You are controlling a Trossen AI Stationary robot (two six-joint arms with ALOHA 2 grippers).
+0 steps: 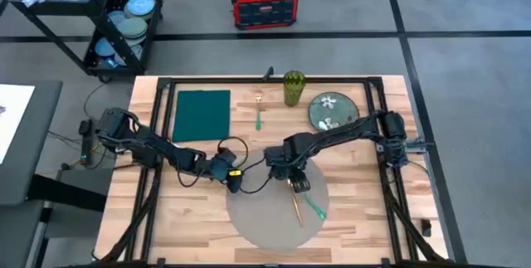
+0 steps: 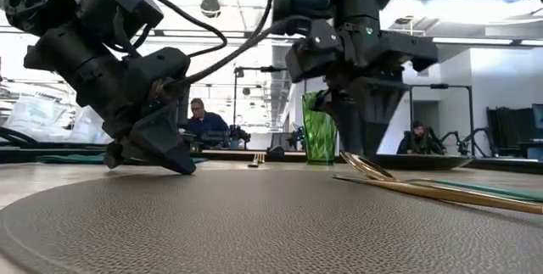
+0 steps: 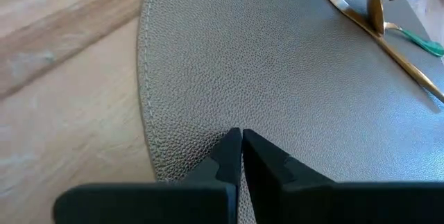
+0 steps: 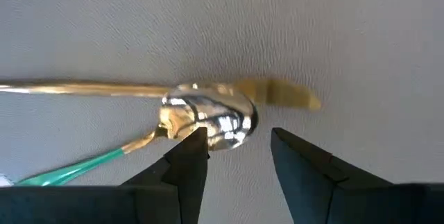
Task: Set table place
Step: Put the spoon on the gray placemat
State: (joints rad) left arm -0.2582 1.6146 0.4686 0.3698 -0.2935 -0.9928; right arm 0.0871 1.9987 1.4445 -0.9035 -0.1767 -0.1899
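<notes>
Right gripper (image 4: pixel 236 158) poised over the spoon (image 4: pixel 208 120) on the grey placemat (image 1: pixel 270 214), near the tabletop (image 1: pixel 365 210) front edge; jaws spread, empty. Left gripper (image 3: pixel 241 151) at the placemat rim, jaws pressed together. Risk: nudging the spoon against the crossed gold knife (image 4: pixel 83 89), scattering both. Spread shown only by right wrist view; green glass (image 2: pixel 321 137) upright behind, clearest in low view.
</notes>
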